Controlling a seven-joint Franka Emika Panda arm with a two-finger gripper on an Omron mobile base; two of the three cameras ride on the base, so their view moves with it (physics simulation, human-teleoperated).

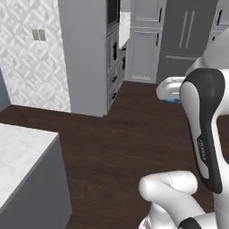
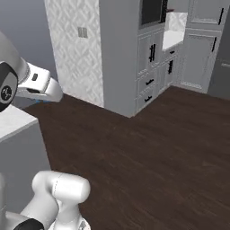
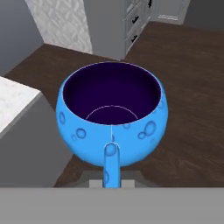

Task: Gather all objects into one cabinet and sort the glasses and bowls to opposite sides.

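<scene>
- The hand (image 3: 112, 173) is closed on the handle of a small bright-blue cup (image 3: 112, 118), and carries it in the air above the dark wooden floor (image 3: 192, 87).
- In the hand view the blue cup sits upright with its mouth facing the camera; its inside is dark purple and nothing lies in it.
- The outer wall of the blue cup is glossy, with small round bubble marks.
- The handle (image 3: 111, 168) shows in front of the cup's near wall, tinted the same blue, joined to it below the rim.
- A white marble worktop (image 3: 13, 103) on a grey base lies below and to the left of the blue cup in the hand view; the cup does not touch it.
- Beyond the blue cup stands a grey cabinet block (image 3: 109, 26) with drawers and black handles, and to the left of that a patterned white wall (image 3: 57, 22).
- In the left base view the white arm (image 1: 203, 129) rises beside the worktop (image 1: 20, 156), and a sliver of blue (image 1: 172, 101) shows under the wrist, well apart from the worktop and over the floor (image 1: 112, 147).
- In the right base view the wrist (image 2: 38, 85) reaches out past the worktop corner (image 2: 15, 119), with a trace of blue just beneath it.
</scene>
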